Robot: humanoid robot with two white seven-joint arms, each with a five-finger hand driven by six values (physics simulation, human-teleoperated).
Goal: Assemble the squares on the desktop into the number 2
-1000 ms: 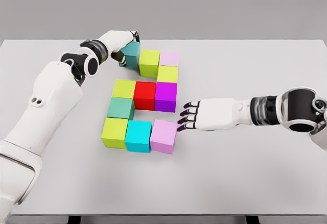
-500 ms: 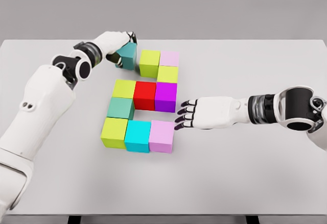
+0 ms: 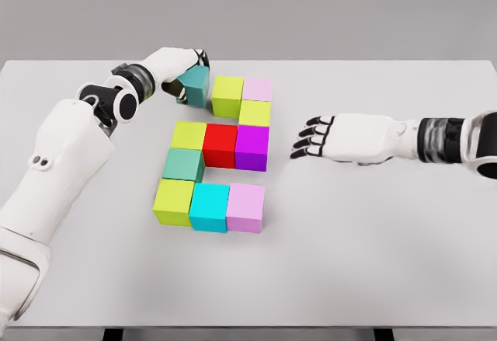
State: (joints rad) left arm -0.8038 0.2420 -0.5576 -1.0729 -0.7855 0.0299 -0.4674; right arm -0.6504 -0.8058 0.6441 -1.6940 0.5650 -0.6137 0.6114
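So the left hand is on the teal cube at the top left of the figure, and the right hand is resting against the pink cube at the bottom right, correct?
Not quite. The left hand is on the teal cube, but the head view shows the right hand open, clear of the pink cube, beside the purple cube.

Glossy white arms (image 3: 62, 154) (black joints, dark fingertips)

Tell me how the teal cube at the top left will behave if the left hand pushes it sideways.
The teal cube looks rigid and flat-bottomed, so it should slide, not roll. It is about as tall as wide, so a high push from the left hand might tip it.
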